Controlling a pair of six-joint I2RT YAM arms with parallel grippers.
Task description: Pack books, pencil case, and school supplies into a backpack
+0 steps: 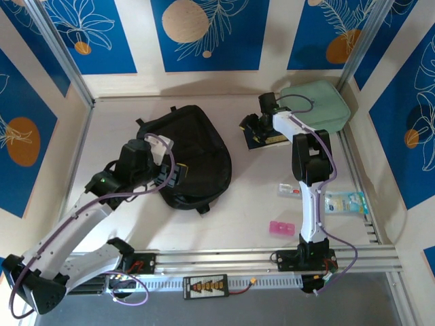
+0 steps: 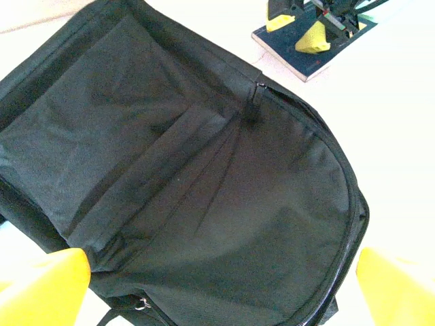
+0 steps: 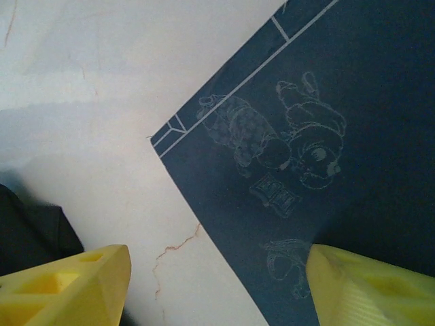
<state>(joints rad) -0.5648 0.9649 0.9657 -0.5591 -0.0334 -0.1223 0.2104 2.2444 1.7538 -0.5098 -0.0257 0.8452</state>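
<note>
While the dark blue book [image 3: 306, 136] with pale drawings is laid flat on the surface [image 3: 81, 102], the right hand [image 3: 217, 272] is held half open over its corner, nothing gripped; the left hand [image 2: 217, 285] is spread wide above the black backpack [image 2: 204, 190]

Backpack [image 1: 204, 156]: black all over, matt woven fabric, zip black too. Book [image 3: 326, 136]: dark navy cover, thin pale border lines near the edge, faint pale line drawings of cartoon figures. Padded case [image 1: 316, 102]: plain mint green. Block [image 1: 280, 228]: bright pink. Packet [image 1: 345, 202]: clear, with blue-green and white marks. Surface [image 1: 251, 204]: off-white, with one thin reddish vein. Gripper fingers [image 3: 68, 285]: yellow. Arms [image 1: 311, 204]: white, with black joints. Wall panels [image 1: 204, 34]: deep blue, printed with white leaf outlines and orange or tan discs, set between cream strips.
</note>
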